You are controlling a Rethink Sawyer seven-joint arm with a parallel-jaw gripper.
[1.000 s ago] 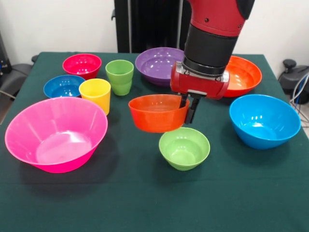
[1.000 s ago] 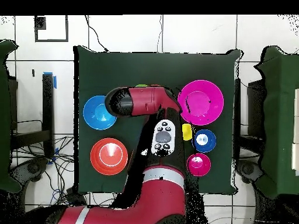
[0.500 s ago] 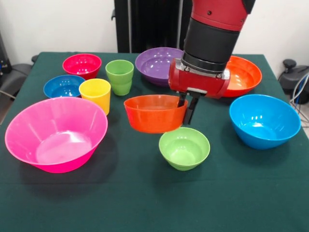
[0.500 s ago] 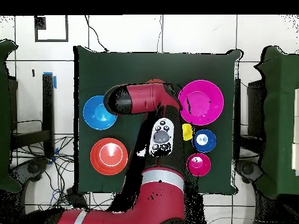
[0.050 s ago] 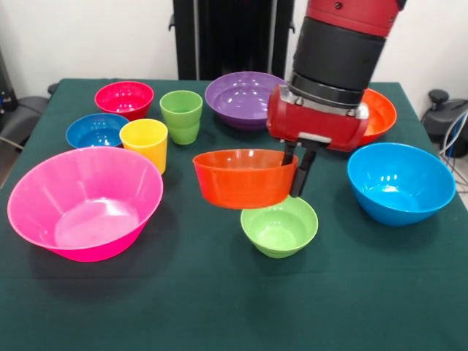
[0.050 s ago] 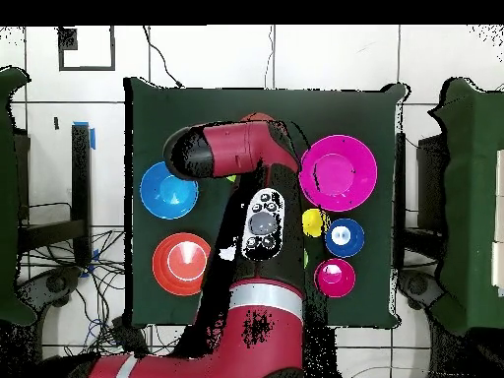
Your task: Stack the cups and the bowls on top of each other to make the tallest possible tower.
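Note:
My gripper (image 5: 294,175) is shut on the right rim of the small orange-red bowl (image 5: 241,179), which hangs in the air tilted slightly. It overlaps the back left edge of the small light-green bowl (image 5: 281,227) on the cloth below. The large light blue bowl (image 5: 400,183) stands to the right. The yellow cup (image 5: 145,142) and the green cup (image 5: 181,115) stand upright at the left. In the overhead view the arm hides the gripper and most of the held bowl; the light blue bowl (image 6: 165,192) and the yellow cup (image 6: 313,221) show beside it.
The large pink bowl (image 5: 84,201) fills the front left. Behind it are the small dark blue bowl (image 5: 96,130) and the magenta-red bowl (image 5: 124,99). The purple bowl (image 5: 245,95) and the large orange bowl (image 5: 376,113) stand at the back, the orange one partly behind the arm.
The gripper has carried the orange-red bowl to the right and toward the table's front, so it now overlaps the small green bowl. Nothing on the table has moved.

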